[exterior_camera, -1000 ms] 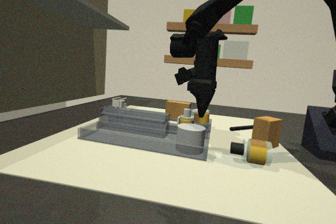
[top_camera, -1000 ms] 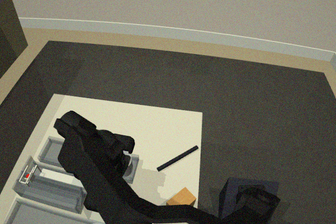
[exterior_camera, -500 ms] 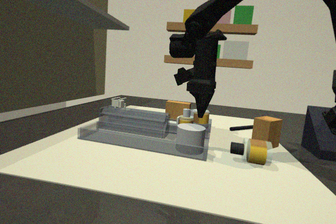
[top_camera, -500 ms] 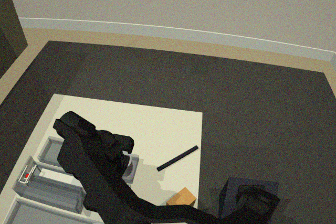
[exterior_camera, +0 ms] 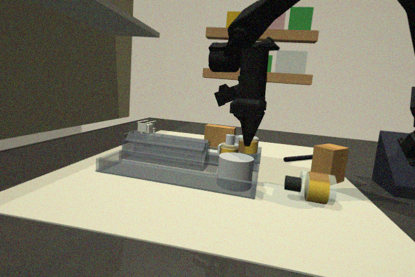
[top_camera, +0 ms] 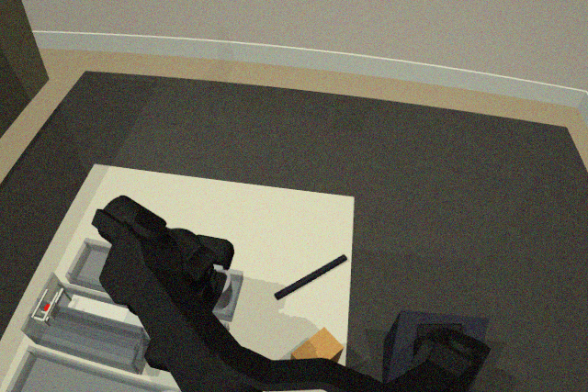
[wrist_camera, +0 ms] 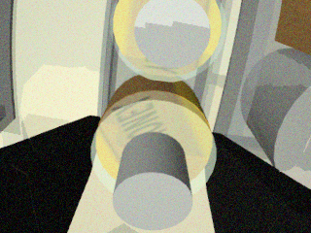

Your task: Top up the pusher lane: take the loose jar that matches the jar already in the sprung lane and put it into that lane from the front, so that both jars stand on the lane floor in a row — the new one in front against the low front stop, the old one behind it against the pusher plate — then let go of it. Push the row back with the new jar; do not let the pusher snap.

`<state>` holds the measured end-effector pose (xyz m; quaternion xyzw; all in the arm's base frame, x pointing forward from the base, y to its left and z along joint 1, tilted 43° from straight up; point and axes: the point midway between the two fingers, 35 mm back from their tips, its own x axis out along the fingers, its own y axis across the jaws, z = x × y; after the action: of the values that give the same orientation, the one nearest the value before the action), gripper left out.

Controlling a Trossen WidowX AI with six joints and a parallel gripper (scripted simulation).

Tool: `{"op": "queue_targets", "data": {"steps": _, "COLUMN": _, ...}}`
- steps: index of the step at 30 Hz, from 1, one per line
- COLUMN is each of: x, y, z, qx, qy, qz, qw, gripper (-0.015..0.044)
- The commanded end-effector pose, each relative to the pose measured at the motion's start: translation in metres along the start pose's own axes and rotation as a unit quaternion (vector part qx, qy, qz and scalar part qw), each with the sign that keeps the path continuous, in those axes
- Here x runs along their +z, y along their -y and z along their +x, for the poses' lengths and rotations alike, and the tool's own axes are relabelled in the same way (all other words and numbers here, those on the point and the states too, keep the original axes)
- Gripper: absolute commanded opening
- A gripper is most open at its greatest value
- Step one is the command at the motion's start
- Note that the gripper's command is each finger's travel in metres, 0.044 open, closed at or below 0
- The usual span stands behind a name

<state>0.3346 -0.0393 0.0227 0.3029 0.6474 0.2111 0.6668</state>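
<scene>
Our gripper (top_camera: 216,286) (exterior_camera: 247,142) (wrist_camera: 154,136), jaws partway open, grips the new jar (exterior_camera: 255,148) (wrist_camera: 155,160); the old jar (exterior_camera: 229,149) (wrist_camera: 172,36) lies just beyond, toward the wrist view's top

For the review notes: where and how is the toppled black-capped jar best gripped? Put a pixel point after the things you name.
Probably from above, gripper fingers closing across the round, yellow-banded body of the toppled black-capped jar (exterior_camera: 318,187). It lies on its side, so the curved flanks face sideways; the black cap is narrower. The orange block (exterior_camera: 328,161) behind it may crowd one finger.
</scene>
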Motion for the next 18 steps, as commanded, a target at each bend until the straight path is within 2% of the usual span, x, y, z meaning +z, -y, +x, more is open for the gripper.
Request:
{"op": "queue_targets", "data": {"steps": 1, "x": 0.006, "y": -0.0012, "z": -0.0001, "qx": 0.003, "qy": 0.011, "qz": -0.006, "qw": 1.0, "gripper": 0.0}}
{"op": "queue_targets", "data": {"steps": 18, "x": 0.0061, "y": -0.0012, "z": 0.0045, "qx": 0.003, "qy": 0.011, "qz": -0.006, "qw": 1.0, "gripper": 0.0}}
